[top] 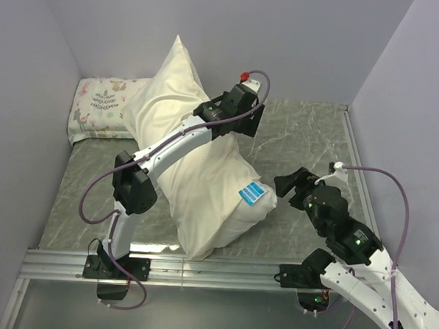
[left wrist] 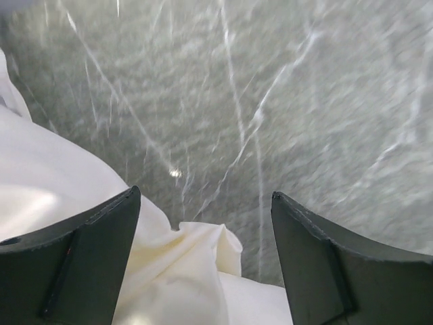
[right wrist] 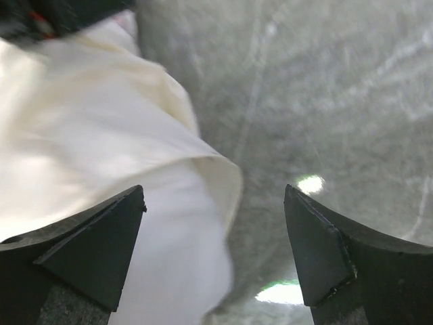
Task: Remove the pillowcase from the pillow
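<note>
Lying at ten o'clock on the table (top: pixel 309 140), a small printed pillow (top: pixel 105 107) touches the pillowcase (top: pixel 172 88). The case sheathes the pillow (top: pixel 232 213) from eleven o'clock toward centre, leaving its end with the blue label (top: pixel 251 193) bare. The left gripper (left wrist: pixel 205 196) hangs wide open over a cream fold at twelve o'clock. The right gripper (right wrist: pixel 215 193) gapes wide at four o'clock, beside the label corner.

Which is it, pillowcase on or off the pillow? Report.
Partly on. The pillowcase covers the far part of the pillow, whose near end, with its blue label, sticks out bare.
</note>
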